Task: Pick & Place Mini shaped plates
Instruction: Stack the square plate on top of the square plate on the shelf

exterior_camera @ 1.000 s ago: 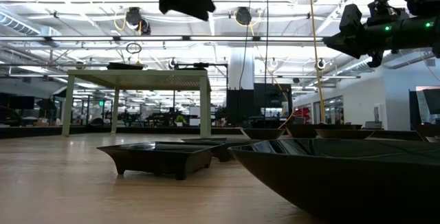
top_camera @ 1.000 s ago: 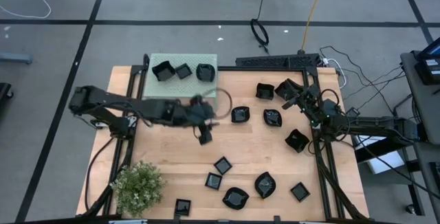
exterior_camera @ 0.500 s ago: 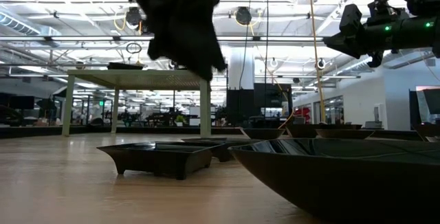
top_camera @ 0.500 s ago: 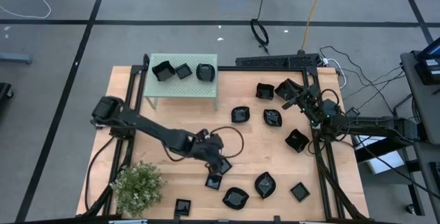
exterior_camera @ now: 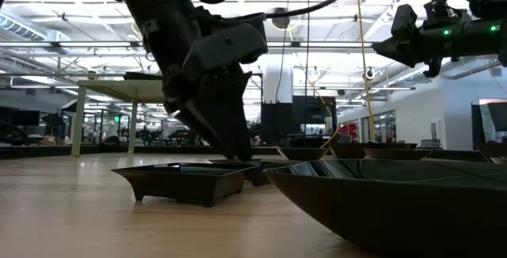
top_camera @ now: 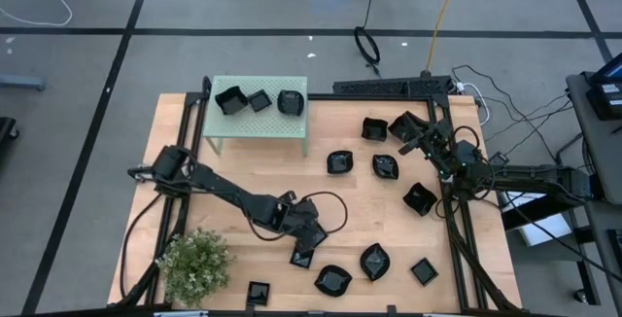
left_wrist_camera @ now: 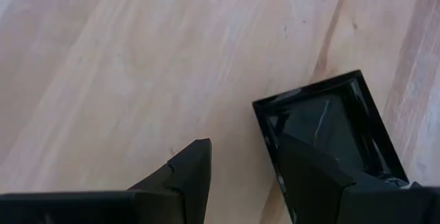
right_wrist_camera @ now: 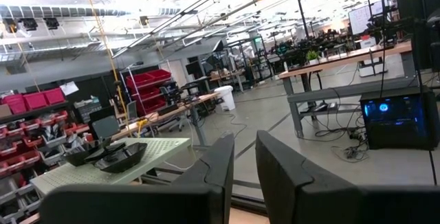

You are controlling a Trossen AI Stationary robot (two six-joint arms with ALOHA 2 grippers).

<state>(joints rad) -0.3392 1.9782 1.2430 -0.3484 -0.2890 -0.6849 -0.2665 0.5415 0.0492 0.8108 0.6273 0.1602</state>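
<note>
We are reaching the left arm low across the wooden surface (top_camera: 243, 171), and its gripper (top_camera: 309, 242) is hanging right over a small square plate (top_camera: 314, 232) near the front middle, with another square plate (top_camera: 301, 256) lying just beside it. In the left wrist view the gripper (left_wrist_camera: 240, 169) is showing its jaws parted, one finger (left_wrist_camera: 189, 172) over bare wood and the other finger (left_wrist_camera: 309, 176) inside the square plate (left_wrist_camera: 330, 128), so the jaws are straddling that plate's near rim without closing on it. From table height, the left gripper (exterior_camera: 230, 143) is pointing down onto the dark dishes (exterior_camera: 184, 180) sitting on the wood. The rest of the mini shaped plates are lying scattered: three are sitting on the pale green stand (top_camera: 258, 123) at the back, namely a larger square plate (top_camera: 229, 99), a smaller square plate (top_camera: 259, 100) and a rounded plate (top_camera: 290, 101); others are lying toward the right side (top_camera: 386, 166) and along the front edge (top_camera: 332, 279). A small potted plant (top_camera: 196, 261) is standing at the front left corner. We are keeping the right arm parked at the right edge, its gripper (top_camera: 418, 142) raised above the plates there; in the right wrist view its gripper (right_wrist_camera: 244, 159) is showing the jaws slightly apart and holding nothing.
</note>
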